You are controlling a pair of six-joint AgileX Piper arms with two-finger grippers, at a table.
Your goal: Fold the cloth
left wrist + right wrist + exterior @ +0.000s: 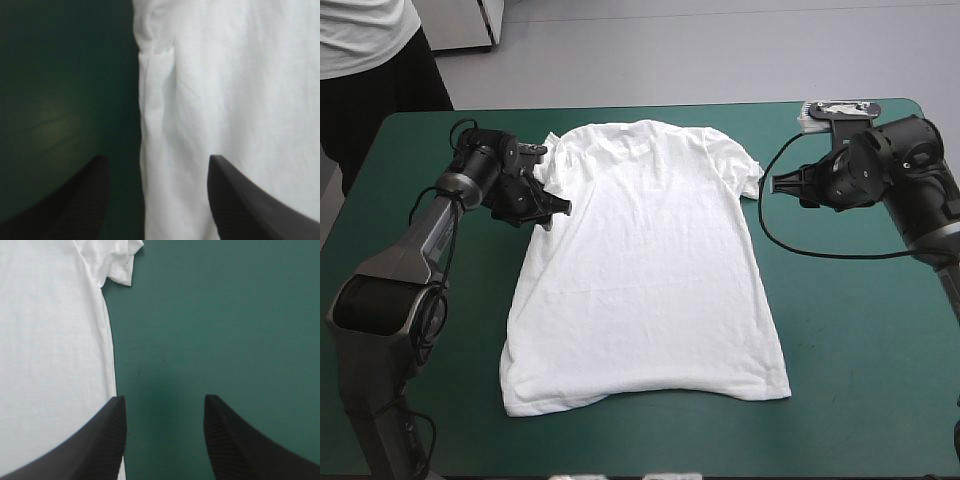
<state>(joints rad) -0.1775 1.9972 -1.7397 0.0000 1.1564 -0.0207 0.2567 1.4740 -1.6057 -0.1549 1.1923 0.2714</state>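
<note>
The white T-shirt (645, 270) lies spread flat on the middle of the table, collar toward the far edge and hem toward the near edge. My left gripper (556, 208) sits low at the shirt's left side, just below the left sleeve. In the left wrist view the left gripper (159, 172) is open and the T-shirt's (235, 100) side edge runs between its fingers. My right gripper (767, 183) hovers beside the right sleeve (745, 165). The right wrist view shows the right gripper (165, 407) open over bare cover, with the T-shirt's (50, 350) side edge beside one finger and the sleeve (120, 265) ahead.
The teal-green cover (860, 330) shows in wide strips to the left and right of the shirt. The hem lies a short way from the table's near edge (650, 470).
</note>
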